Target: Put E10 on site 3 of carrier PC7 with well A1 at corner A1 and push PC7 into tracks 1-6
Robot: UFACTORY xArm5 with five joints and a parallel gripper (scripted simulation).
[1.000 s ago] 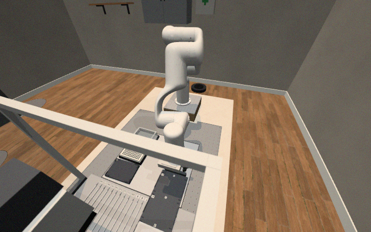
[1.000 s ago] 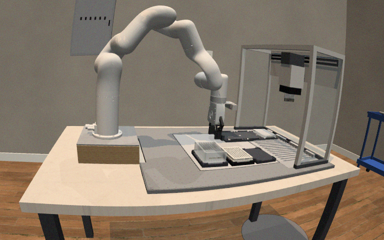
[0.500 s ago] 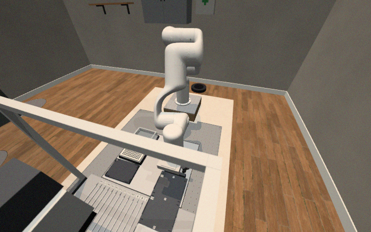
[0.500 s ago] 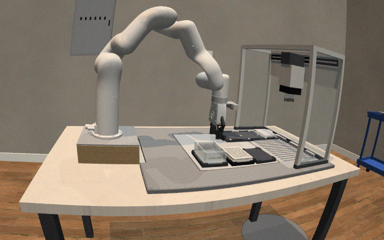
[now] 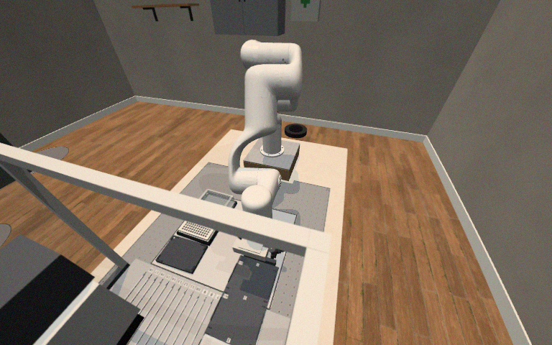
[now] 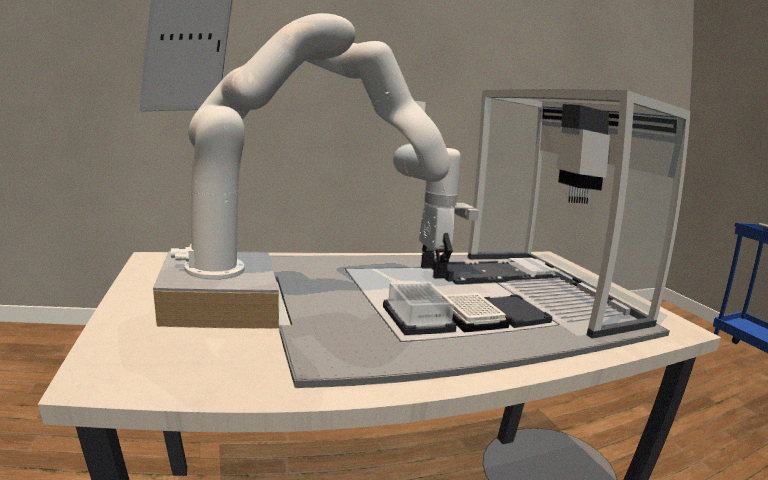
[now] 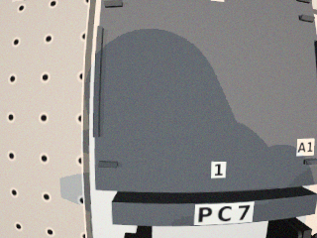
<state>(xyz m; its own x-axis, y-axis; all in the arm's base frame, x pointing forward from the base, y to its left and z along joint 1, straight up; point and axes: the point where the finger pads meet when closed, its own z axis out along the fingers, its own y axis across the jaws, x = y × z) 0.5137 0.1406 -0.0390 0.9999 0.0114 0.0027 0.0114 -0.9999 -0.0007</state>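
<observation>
1. We see grey walls (image 6: 339,169) around a wooden plank floor (image 5: 407,244).
2. We see a pale bench (image 6: 169,384) on dark legs.
3. Beyond its right edge we see a blue cart (image 6: 741,271).

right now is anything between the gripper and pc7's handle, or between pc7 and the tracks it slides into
Nothing visible stands in the way. The open gripper sits right at the PC7 handle, with no object between them. Beside and ahead of PC7, the rails show only bare ribs. Their far end is not clearly seen.
</observation>
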